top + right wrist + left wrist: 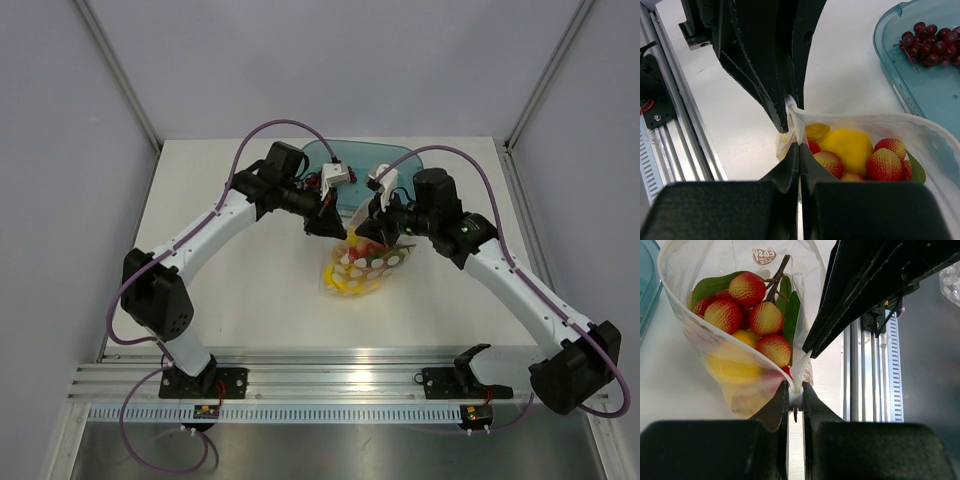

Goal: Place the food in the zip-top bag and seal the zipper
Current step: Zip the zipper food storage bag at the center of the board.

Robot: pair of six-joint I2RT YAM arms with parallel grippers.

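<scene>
Pinching the bag [365,262] by its top rim, your left claw [795,390] is closed down to a sliver, w/ only thin plastic between its fingers. Your right claw [799,145] is clamped the same way on that rim, just beside the left one. From above, the bag sits approx mid-table [240,290], left claw at its 10 o'clock, right claw at 12. The mouth is open; inside you've got lychees [746,289], a yellow fruit [850,145] and green leaves [790,315]. The blue tray [400,158] lies at the bag's 12 o'clock, w/ dark red berries [932,42] in it.
</scene>
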